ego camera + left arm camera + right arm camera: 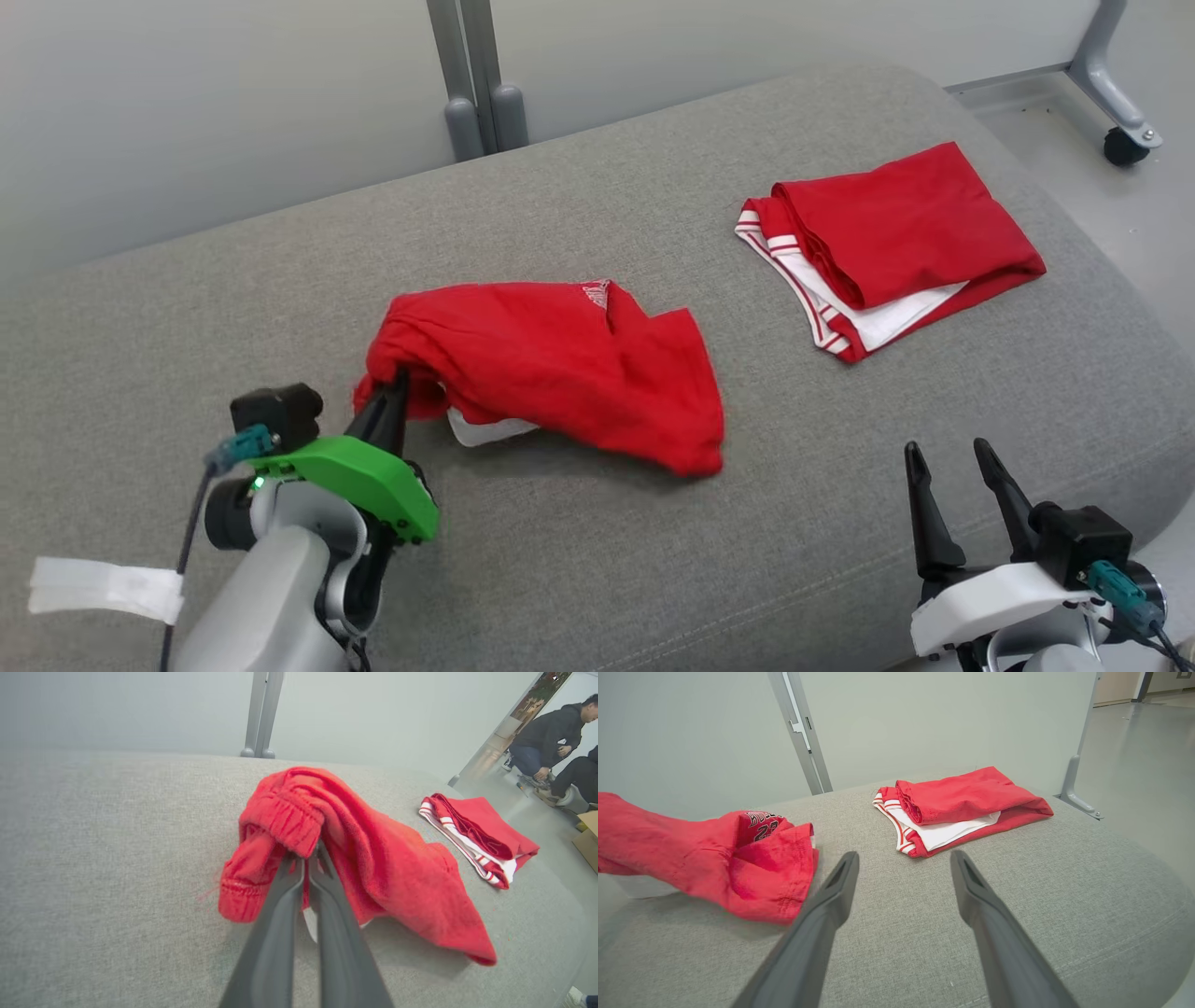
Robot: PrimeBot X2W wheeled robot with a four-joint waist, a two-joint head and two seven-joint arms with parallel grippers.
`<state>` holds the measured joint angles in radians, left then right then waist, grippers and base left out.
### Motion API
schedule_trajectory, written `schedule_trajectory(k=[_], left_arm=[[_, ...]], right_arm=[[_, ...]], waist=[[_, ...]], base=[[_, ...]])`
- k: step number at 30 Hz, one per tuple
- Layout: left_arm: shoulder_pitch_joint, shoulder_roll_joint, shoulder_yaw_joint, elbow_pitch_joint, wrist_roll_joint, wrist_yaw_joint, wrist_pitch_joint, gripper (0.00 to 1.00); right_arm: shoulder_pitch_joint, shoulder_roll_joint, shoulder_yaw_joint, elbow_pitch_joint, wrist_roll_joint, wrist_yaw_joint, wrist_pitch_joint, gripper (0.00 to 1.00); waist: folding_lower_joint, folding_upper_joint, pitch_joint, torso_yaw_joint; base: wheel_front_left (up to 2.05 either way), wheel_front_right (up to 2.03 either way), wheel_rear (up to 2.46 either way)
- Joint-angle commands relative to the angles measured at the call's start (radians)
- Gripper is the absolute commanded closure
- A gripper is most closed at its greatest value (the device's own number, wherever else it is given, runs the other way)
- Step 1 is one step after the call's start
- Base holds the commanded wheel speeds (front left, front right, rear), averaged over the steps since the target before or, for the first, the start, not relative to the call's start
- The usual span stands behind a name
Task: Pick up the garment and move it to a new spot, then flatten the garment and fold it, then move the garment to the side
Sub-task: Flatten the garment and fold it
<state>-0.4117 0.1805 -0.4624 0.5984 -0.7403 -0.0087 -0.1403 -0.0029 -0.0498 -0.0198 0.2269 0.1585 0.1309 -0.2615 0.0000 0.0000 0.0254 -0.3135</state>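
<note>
Our left end effector (397, 381) is clamped tight on the ribbed edge at the left end of the crumpled red garment (560, 364). The garment lies near the middle of the grey upholstered tabletop (653, 560), with a bit of white showing beneath it. At the near right, our right end effector (945, 448) hovers with fingers spread wide, holding nothing. At the far right we see a folded red garment with white striped trim (896, 243), well apart from the first.

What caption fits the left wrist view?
Left gripper shut on crumpled red garment, folded garment beyond on grey cushion.
</note>
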Motion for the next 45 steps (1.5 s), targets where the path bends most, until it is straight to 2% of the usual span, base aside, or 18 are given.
schedule_trajectory(k=[1, 7, 11, 13, 17, 23, 28, 33, 37, 38, 40, 45], left_arm=[[-0.012, 0.020, 0.004, -0.031, -0.004, 0.007, 0.018, 1.00], [0.021, 0.148, 0.006, -0.367, 0.024, 0.100, 0.195, 1.00], [0.007, 0.190, -0.015, -0.581, 0.034, 0.150, 0.319, 1.00], [-0.022, 0.192, -0.035, -0.651, 0.039, 0.162, 0.376, 1.00], [-0.083, 0.148, -0.081, -0.737, 0.030, 0.176, 0.462, 1.00], [-0.162, 0.102, -0.136, -0.783, 0.036, 0.218, 0.578, 1.00], [-0.182, 0.071, -0.131, -0.685, 0.020, 0.277, 0.637, 1.00], [-0.217, 0.068, -0.121, -0.432, 0.036, 0.327, 0.661, 1.00], [-0.268, 0.078, -0.102, -0.222, 0.049, 0.344, 0.653, 1.00], [-0.268, 0.078, -0.102, -0.222, 0.049, 0.344, 0.653, 1.00], [-0.297, 0.088, -0.088, -0.133, 0.054, 0.346, 0.637, 1.00], [-0.359, 0.129, -0.049, 0.050, 0.069, 0.335, 0.553, 1.00]], right_arm=[[0.013, -0.002, -0.003, 0.001, -0.006, 0.000, -0.004, 0.00], [0.023, -0.002, -0.011, 0.000, -0.001, 0.000, -0.004, 0.00], [0.026, -0.002, -0.012, 0.001, 0.006, 0.000, -0.003, 0.00], [0.022, -0.001, -0.009, 0.003, 0.009, 0.000, -0.004, 0.00], [0.011, -0.002, -0.001, 0.006, 0.015, 0.000, -0.004, 0.00], [0.008, -0.002, 0.008, 0.010, 0.028, 0.000, -0.004, 0.00], [0.008, -0.001, 0.011, 0.009, 0.035, 0.000, -0.004, 0.00], [-0.010, -0.001, 0.039, 0.012, 0.042, 0.000, -0.004, 0.00], [-0.030, -0.002, 0.073, 0.014, 0.041, 0.000, -0.004, 0.00], [-0.030, -0.002, 0.073, 0.014, 0.041, 0.000, -0.004, 0.00], [-0.044, -0.001, 0.086, 0.011, 0.044, 0.000, -0.004, 0.00], [-0.054, -0.001, 0.096, 0.006, 0.040, 0.000, -0.004, 0.00]], waist=[[0.0000, 0.0000, -0.011, 0.013], [0.0000, 0.0000, -0.027, 0.040], [0.0000, 0.0000, -0.031, 0.057], [0.0000, 0.0000, -0.031, 0.063], [0.0000, 0.0000, -0.032, 0.063], [0.0000, 0.0000, -0.029, 0.045], [0.0000, 0.0000, -0.010, 0.028], [0.0000, 0.0000, 0.017, 0.004], [0.0000, 0.0000, 0.044, -0.027], [0.0000, 0.0000, 0.044, -0.027], [0.0000, 0.0000, 0.066, -0.039], [0.0000, 0.0000, 0.113, -0.052]], base=[[0.00, 0.00, 0.00], [0.00, 0.00, 0.00], [0.00, 0.00, 0.00], [0.00, 0.00, 0.00], [0.00, 0.00, 0.00], [0.00, 0.00, 0.00], [0.00, 0.00, 0.00], [0.00, 0.00, 0.00], [0.00, 0.00, 0.00], [0.00, 0.00, 0.00], [0.00, 0.00, 0.00], [0.00, 0.00, 0.00]])
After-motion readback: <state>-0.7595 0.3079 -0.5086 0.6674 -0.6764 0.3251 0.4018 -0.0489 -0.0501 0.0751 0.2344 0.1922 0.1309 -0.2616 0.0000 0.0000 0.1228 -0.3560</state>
